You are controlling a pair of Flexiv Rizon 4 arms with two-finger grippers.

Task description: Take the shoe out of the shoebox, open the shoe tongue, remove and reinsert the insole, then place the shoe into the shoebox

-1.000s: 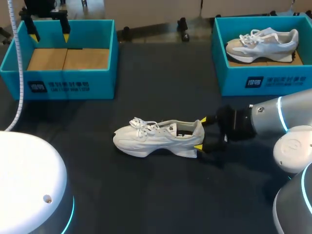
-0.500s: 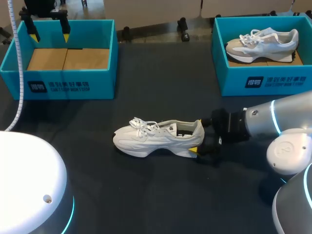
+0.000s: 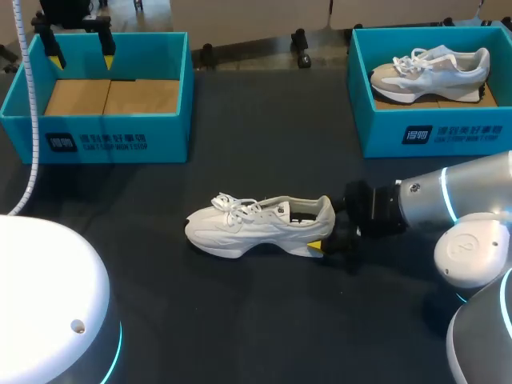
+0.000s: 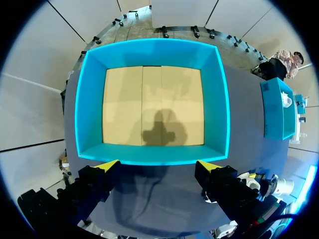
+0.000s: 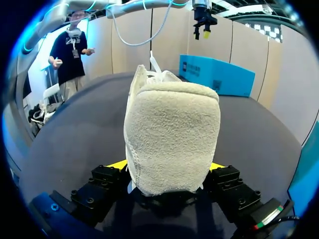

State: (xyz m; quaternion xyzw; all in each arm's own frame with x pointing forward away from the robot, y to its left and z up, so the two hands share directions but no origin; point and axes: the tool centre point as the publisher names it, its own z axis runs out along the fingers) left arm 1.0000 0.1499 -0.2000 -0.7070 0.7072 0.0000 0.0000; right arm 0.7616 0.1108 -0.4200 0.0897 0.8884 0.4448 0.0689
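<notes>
Right gripper [image 3: 328, 230] sits at the heel of the white shoe [image 3: 260, 226], which lies on its sole on the dark table [image 3: 240, 320], toe toward the left arm's side. One yellow tip rests against the near side of the heel and the other is hidden behind it. Left gripper [image 3: 80, 58] hangs spread wide over the near part of the left shoebox [image 3: 120, 140]. The right shoebox [image 3: 432, 132] holds a second shoe [image 3: 432, 72].

From the left wrist, the left gripper [image 4: 159, 167] is wide apart with nothing between its tips, above the left shoebox [image 4: 89, 109].

From the right wrist, the white shoe's [image 5: 172, 134] heel fills the right gripper [image 5: 167, 169]. Its fingers [image 5: 115, 165] appear to press on both sides, though the contact is partly hidden.
</notes>
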